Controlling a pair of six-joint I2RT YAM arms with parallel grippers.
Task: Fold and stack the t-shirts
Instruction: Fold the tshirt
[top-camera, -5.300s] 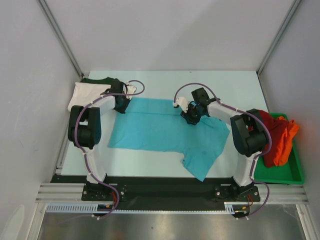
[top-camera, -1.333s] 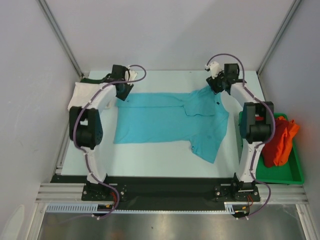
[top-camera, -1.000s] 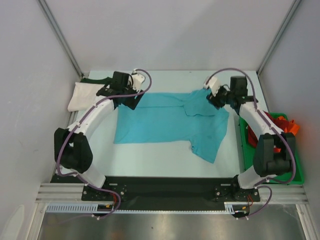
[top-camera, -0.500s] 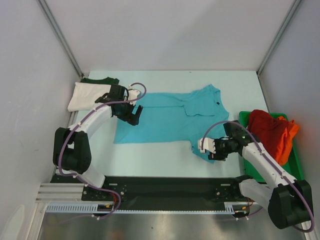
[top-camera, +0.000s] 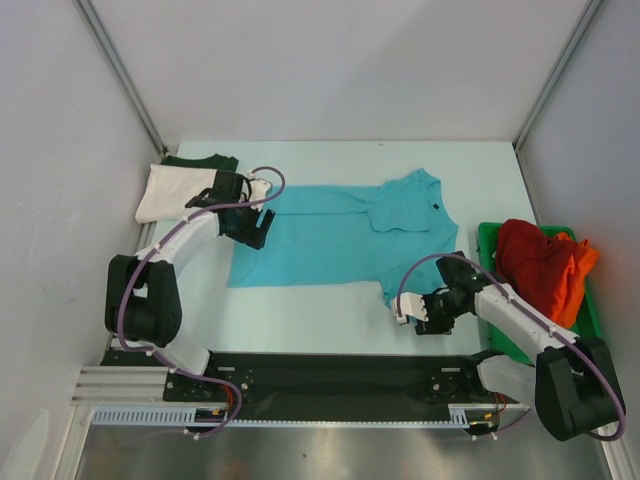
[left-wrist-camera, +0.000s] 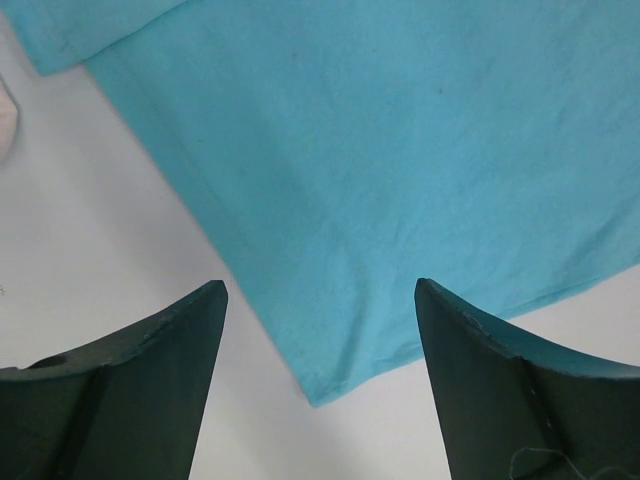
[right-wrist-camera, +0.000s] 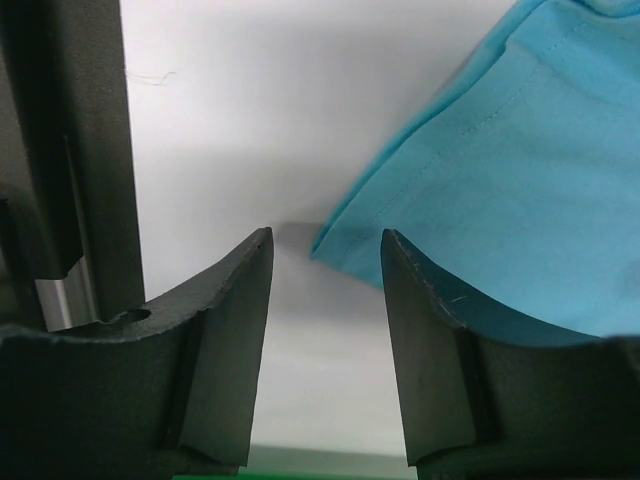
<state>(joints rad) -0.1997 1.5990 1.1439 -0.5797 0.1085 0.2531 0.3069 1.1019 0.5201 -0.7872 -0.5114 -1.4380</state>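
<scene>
While the turquoise t-shirt (top-camera: 330, 240) lies flat on the surface (top-camera: 300, 310), I judge folding it is the step in hand. My left gripper (left-wrist-camera: 320, 290) hangs open above a hem corner, and my right gripper (right-wrist-camera: 325, 245) is open at the sleeve tip. Next, both must lower and pinch cloth.

You have turquoise cloth t-shirt (top-camera: 330, 235) spread flat, centre; folded white cloth shirt (top-camera: 175, 192) overlapping dark green cloth shirt (top-camera: 200, 160), far left; red cloth shirt (top-camera: 530, 262) and orange cloth shirt (top-camera: 578, 272) heaped together, right.

I see a flat green plastic tray (top-camera: 487, 238) at the right edge of the pale white tabletop (top-camera: 320, 320). A long black strip (top-camera: 330, 370) runs along the table's near edge. Plain grey walls (top-camera: 330, 70) stand on three sides, with slanted metal posts (top-camera: 122, 75) in the far corners.
</scene>
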